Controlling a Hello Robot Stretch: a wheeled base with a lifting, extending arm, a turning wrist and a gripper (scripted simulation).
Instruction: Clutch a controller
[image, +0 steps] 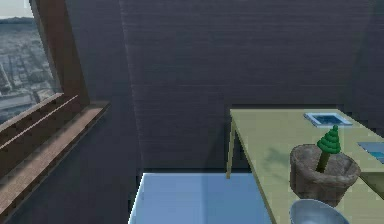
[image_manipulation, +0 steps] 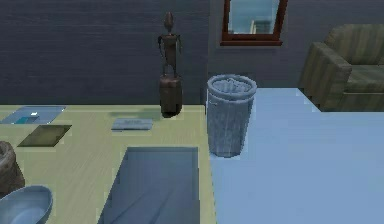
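Surface: pale yellow-green wooden table (image_manipulation: 90, 150) on a light blue floor (image: 200, 195), with dark navy walls. A brown-framed window (image: 30, 70) is at the forward view's upper left. A grey mesh wastebasket (image_manipulation: 231, 115) stands mid-frame in the arm side view, a dark slender statue (image_manipulation: 169, 75) above it to the left, and an olive striped armchair (image_manipulation: 350, 65) at upper right.

Controller: no item is identifiable as one. A small flat grey-blue item (image_manipulation: 132, 124) lies left of centre on the table; what it is cannot be told.

Gripper: state cannot be told.

Home — armchair (image_manipulation: 350, 65), statue (image_manipulation: 169, 75) (potted plant (image: 325, 165) too)
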